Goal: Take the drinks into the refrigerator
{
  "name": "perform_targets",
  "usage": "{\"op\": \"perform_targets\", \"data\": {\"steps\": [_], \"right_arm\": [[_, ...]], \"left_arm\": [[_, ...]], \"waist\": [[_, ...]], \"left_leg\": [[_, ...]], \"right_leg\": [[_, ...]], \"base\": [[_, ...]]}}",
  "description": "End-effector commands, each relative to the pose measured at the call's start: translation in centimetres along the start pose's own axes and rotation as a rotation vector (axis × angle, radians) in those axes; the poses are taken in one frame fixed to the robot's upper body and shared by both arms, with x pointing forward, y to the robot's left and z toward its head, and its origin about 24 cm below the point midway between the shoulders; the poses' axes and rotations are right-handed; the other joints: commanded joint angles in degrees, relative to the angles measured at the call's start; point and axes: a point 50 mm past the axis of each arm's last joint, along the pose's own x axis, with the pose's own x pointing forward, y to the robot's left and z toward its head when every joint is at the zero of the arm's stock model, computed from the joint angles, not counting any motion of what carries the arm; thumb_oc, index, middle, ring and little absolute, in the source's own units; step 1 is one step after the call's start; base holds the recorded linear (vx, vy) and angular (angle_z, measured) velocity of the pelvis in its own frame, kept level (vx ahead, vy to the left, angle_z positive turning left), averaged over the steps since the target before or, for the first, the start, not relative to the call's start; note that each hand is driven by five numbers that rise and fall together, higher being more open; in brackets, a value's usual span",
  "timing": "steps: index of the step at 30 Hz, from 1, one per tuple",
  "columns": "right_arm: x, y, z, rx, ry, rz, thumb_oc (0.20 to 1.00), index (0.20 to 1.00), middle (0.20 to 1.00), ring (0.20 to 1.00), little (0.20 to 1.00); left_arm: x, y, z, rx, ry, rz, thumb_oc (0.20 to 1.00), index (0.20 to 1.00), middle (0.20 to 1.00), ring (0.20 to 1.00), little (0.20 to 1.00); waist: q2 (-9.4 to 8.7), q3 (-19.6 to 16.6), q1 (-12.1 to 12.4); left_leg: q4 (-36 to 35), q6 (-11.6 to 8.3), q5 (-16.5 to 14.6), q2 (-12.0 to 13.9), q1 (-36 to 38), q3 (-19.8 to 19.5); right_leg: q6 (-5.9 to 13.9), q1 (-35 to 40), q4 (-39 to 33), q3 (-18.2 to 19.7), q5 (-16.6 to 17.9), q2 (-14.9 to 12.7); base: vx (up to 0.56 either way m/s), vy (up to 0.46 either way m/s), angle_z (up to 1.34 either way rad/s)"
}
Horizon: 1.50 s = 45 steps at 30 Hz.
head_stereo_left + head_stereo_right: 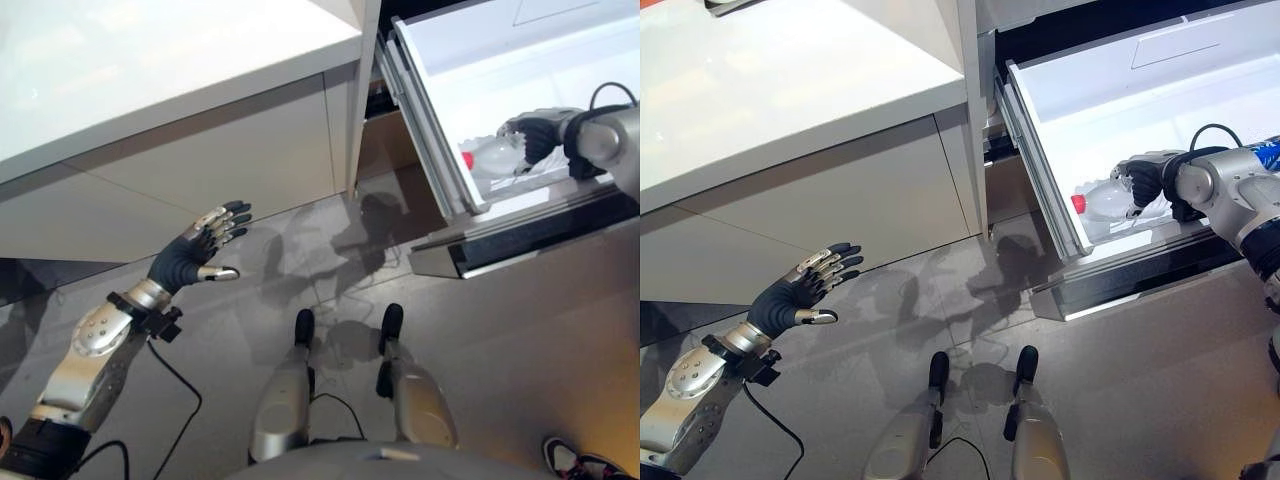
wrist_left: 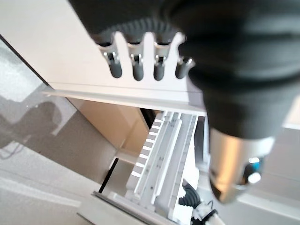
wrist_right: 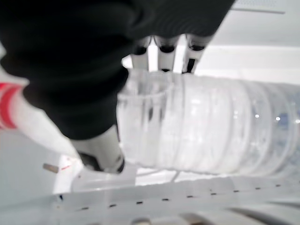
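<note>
The right hand [image 1: 1145, 182] reached into the open white drawer [image 1: 1110, 110] of the refrigerator, its fingers and thumb curled round a clear plastic bottle [image 1: 1102, 200] with a red cap [image 1: 1077, 204]. The bottle lay on its side inside the drawer, close to the front wall, with the cap end pointing toward the drawer's left side rail. In the right wrist view the ribbed clear body of the bottle [image 3: 206, 126] ran across behind the dark cover, the silver fingers [image 3: 161, 56] wrapped over its top and the thumb [image 3: 101, 154] pressed against it from below, just above the white front edge of the drawer [image 3: 164, 197]. The left hand [image 1: 200, 250] hovered over the grey floor [image 1: 300, 250], well apart from the drawer, with its fingers straight and spread and nothing in it. It was in front of the pale cabinet [image 1: 200, 160] under the white counter [image 1: 150, 60]. The left wrist view looked past the straight fingers [image 2: 140, 65] toward the drawer's rail side [image 2: 164, 154]. At the lower right corner of the left eye view a person's shoe [image 1: 585, 462] stood on the floor.
</note>
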Motion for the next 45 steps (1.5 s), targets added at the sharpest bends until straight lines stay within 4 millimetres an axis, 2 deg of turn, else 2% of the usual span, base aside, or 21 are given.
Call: {"op": "perform_targets", "data": {"steps": [1, 9, 15, 17, 19, 22, 25, 27, 29, 30, 32, 34, 35, 36, 37, 39, 40, 41, 43, 44, 45], "right_arm": [[-0.8, -0.7, -0.9, -0.040, 0.020, -0.022, 1.000, 1.000, 1.000, 1.000, 1.000], [-0.5, -0.6, -0.4, -0.009, -0.002, -0.037, 1.000, 1.000, 1.000, 1.000, 1.000], [-1.6, -2.4, 0.5, -0.011, -0.062, -0.119, 1.000, 1.000, 1.000, 1.000, 1.000], [-3.4, -4.1, 0.9, 0.024, -0.131, -0.220, 1.000, 1.000, 1.000, 1.000, 1.000], [-4.0, -4.2, 0.9, 0.034, -0.150, -0.246, 1.000, 1.000, 1.000, 1.000, 1.000], [-7.6, -5.1, 0.9, 0.037, -0.226, -0.364, 1.000, 1.000, 1.000, 1.000, 1.000], [-9.3, -4.3, -0.2, 0.067, -0.225, -0.448, 1.000, 1.000, 1.000, 1.000, 1.000], [-10.2, -3.3, -0.9, 0.098, -0.212, -0.486, 1.000, 1.000, 1.000, 1.000, 1.000], [-11.5, -1.5, -1.2, 0.123, -0.217, -0.529, 1.000, 1.000, 1.000, 1.000, 1.000], [-12.2, -0.7, -1.6, 0.138, -0.199, -0.529, 1.000, 1.000, 1.000, 1.000, 1.000], [-13.9, 2.6, -3.0, 0.179, -0.116, -0.574, 1.000, 1.000, 1.000, 1.000, 1.000], [-14.4, 4.0, -3.1, 0.206, -0.099, -0.581, 1.000, 1.000, 1.000, 1.000, 1.000], [-15.2, 6.7, -3.3, 0.264, -0.060, -0.569, 1.000, 1.000, 1.000, 1.000, 1.000], [-15.4, 6.9, -3.3, 0.265, -0.055, -0.568, 1.000, 1.000, 1.000, 1.000, 1.000], [-15.8, 8.4, -3.4, 0.303, -0.022, -0.555, 1.000, 1.000, 1.000, 1.000, 1.000], [-16.1, 11.4, -3.7, 0.384, 0.038, -0.530, 1.000, 1.000, 1.000, 1.000, 1.000], [-15.7, 14.3, -3.5, 0.479, 0.074, -0.484, 1.000, 1.000, 1.000, 1.000, 1.000], [-15.6, 14.4, -3.4, 0.481, 0.073, -0.483, 1.000, 1.000, 1.000, 1.000, 1.000], [-14.9, 18.5, -3.0, 0.562, 0.121, -0.339, 1.000, 1.000, 1.000, 1.000, 1.000], [-14.8, 18.6, -3.0, 0.562, 0.118, -0.339, 1.000, 1.000, 1.000, 1.000, 1.000], [-14.4, 20.1, -2.7, 0.591, 0.123, -0.279, 1.000, 1.000, 1.000, 1.000, 1.000]], "left_arm": [[-0.3, -0.6, 2.3, 0.059, -0.104, -0.022, 1.000, 1.000, 1.000, 1.000, 1.000], [-0.1, -0.4, 2.4, 0.060, -0.105, -0.028, 1.000, 1.000, 1.000, 1.000, 1.000], [0.1, -0.1, 2.2, 0.041, -0.102, -0.023, 1.000, 1.000, 1.000, 1.000, 1.000], [0.0, 0.0, 2.0, 0.030, -0.100, -0.010, 1.000, 1.000, 1.000, 1.000, 1.000], [-0.2, 0.1, 1.9, 0.030, -0.095, -0.006, 1.000, 1.000, 1.000, 1.000, 1.000], [-0.9, 0.2, 1.0, 0.002, -0.082, 0.040, 1.000, 1.000, 1.000, 1.000, 1.000], [-1.6, 0.1, 0.3, -0.034, -0.085, 0.085, 1.000, 1.000, 1.000, 1.000, 1.000], [-1.9, 0.3, 0.0, -0.033, -0.075, 0.109, 1.000, 1.000, 1.000, 1.000, 1.000], [-3.2, 0.4, -0.4, -0.053, -0.076, 0.175, 1.000, 1.000, 1.000, 1.000, 1.000], [-3.0, 0.3, -0.3, -0.043, -0.072, 0.154, 1.000, 1.000, 1.000, 1.000, 1.000], [-3.6, 0.2, -0.6, -0.042, -0.074, 0.191, 1.000, 1.000, 1.000, 1.000, 1.000], [-3.8, 0.2, -0.8, -0.049, -0.079, 0.209, 1.000, 1.000, 1.000, 1.000, 1.000], [-4.0, 0.0, -1.0, -0.058, -0.085, 0.231, 1.000, 1.000, 1.000, 1.000, 1.000], [-4.0, -0.1, -1.0, -0.057, -0.083, 0.225, 1.000, 1.000, 1.000, 1.000, 1.000], [-4.2, -0.1, -1.0, -0.053, -0.085, 0.241, 1.000, 1.000, 1.000, 1.000, 1.000], [-4.6, -0.1, -1.3, -0.055, -0.086, 0.274, 1.000, 1.000, 1.000, 1.000, 1.000], [-4.8, -0.1, -1.3, -0.048, -0.091, 0.295, 1.000, 1.000, 1.000, 1.000, 1.000], [-4.9, -0.1, -1.3, -0.045, -0.088, 0.296, 1.000, 1.000, 1.000, 1.000, 1.000], [-5.0, -0.2, -1.3, -0.034, -0.091, 0.306, 1.000, 1.000, 1.000, 1.000, 1.000], [-5.1, -0.1, -1.3, -0.032, -0.089, 0.309, 1.000, 1.000, 1.000, 1.000, 1.000], [-5.1, -0.2, -1.3, -0.036, -0.098, 0.313, 1.000, 1.000, 1.000, 1.000, 1.000]], "waist": [[-1.20, -0.21, -0.68], [-1.68, -0.75, -0.69], [-2.46, -2.17, -0.97], [-3.05, -3.53, -1.67], [-3.35, -3.92, -1.74], [-3.87, -6.19, -3.60], [-3.49, -8.07, -5.63], [-4.08, -8.80, -5.93], [-4.21, -10.77, -8.59], [-4.78, -10.70, -7.45], [-5.18, -12.03, -8.15], [-5.10, -12.45, -8.51], [-4.97, -13.29, -8.70], [-5.02, -13.33, -8.34], [-4.92, -13.88, -8.49], [-4.72, -14.66, -8.86], [-4.51, -15.04, -9.26], [-4.71, -15.03, -9.18], [-4.43, -15.66, -9.37], [-4.53, -15.62, -9.45], [-4.42, -15.76, -9.48]], "left_leg": [[0.76, 3.37, 0.12, -2.67, -0.62, -2.06], [1.16, 3.41, -0.26, -2.82, 0.01, -2.38], [2.43, 3.38, -1.29, -3.19, 0.96, -2.17], [3.42, 3.47, -2.13, -3.50, 1.62, -1.95], [3.80, 3.57, -2.54, -3.58, 1.98, -1.84], [4.89, 3.75, -3.85, -3.98, 3.59, -1.27], [4.90, 3.93, -4.54, -4.13, 4.87, -0.87], [4.93, 4.04, -4.85, -4.25, 5.43, -0.69], [4.60, 4.42, -5.60, -4.25, 6.71, 0.50], [4.57, 4.43, -5.60, -4.26, 6.81, 0.45], [4.17, 5.03, -6.29, -4.34, 8.06, 2.07], [3.91, 5.21, -6.41, -4.31, 8.51, 2.53], [3.15, 5.51, -6.53, -4.21, 9.29, 3.23], [3.02, 5.52, -6.49, -4.19, 9.41, 3.31], [2.46, 5.64, -6.49, -4.11, 9.91, 3.70], [1.71, 5.81, -6.48, -4.07, 10.71, 4.10], [1.36, 5.94, -6.52, -3.97, 11.35, 4.51], [1.24, 5.94, -6.51, -3.95, 11.54, 4.61], [0.66, 6.00, -6.65, -3.86, 12.58, 4.93], [0.53, 5.99, -6.63, -3.85, 12.75, 5.01], [0.48, 5.97, -6.65, -3.86, 13.04, 5.14]], "right_leg": [[0.68, -4.98, 13.52, 0.13, -9.45, 1.01], [0.67, -3.86, 13.44, 0.11, -9.63, 0.85], [0.68, -1.87, 13.09, 0.17, -9.63, 0.57], [0.72, -0.63, 12.59, 0.44, -9.43, 0.40], [0.73, -0.04, 12.44, 0.56, -9.39, 0.35], [0.87, 2.57, 11.43, 0.85, -9.20, 0.13], [1.13, 4.42, 10.25, 1.09, -8.86, 0.07], [1.34, 5.29, 9.44, 1.28, -8.63, 0.06], [1.78, 6.44, 8.28, 2.13, -8.25, 0.18], [1.80, 6.61, 8.15, 2.06, -8.21, 0.18], [2.33, 7.44, 6.94, 3.88, -7.55, 0.40], [2.45, 7.58, 6.62, 4.52, -7.45, 0.49], [2.64, 8.04, 5.97, 5.24, -7.21, 0.64], [2.65, 8.11, 5.88, 5.31, -7.17, 0.67], [2.75, 8.26, 5.52, 5.70, -7.20, 0.82], [2.80, 8.65, 5.24, 6.20, -7.17, 0.97], [2.82, 8.90, 5.33, 6.55, -7.21, 1.12], [2.81, 8.98, 5.34, 6.65, -7.24, 1.15], [2.85, 9.60, 5.26, 6.84, -7.44, 1.25], [2.85, 9.69, 5.23, 6.91, -7.44, 1.28], [2.85, 9.94, 5.22, 6.99, -7.48, 1.30]], "base": [[0.00, 0.000, 0.00], [0.00, 0.000, 0.00], [0.00, 0.006, 0.00], [0.01, 0.051, 0.01], [0.02, 0.035, 0.00], [0.05, 0.053, 0.04], [0.05, 0.083, -0.01], [0.04, 0.071, -0.02], [0.07, 0.073, -0.08], [0.04, 0.052, -0.18], [0.05, 0.068, -0.34], [0.05, 0.047, -0.38], [0.05, 0.035, -0.35], [0.05, 0.022, -0.33], [0.03, 0.012, -0.31], [0.05, 0.006, -0.36], [0.04, -0.003, -0.36], [0.03, -0.004, -0.20], [0.03, -0.004, -0.22], [0.03, -0.002, -0.17], [0.02, -0.012, -0.14]]}}
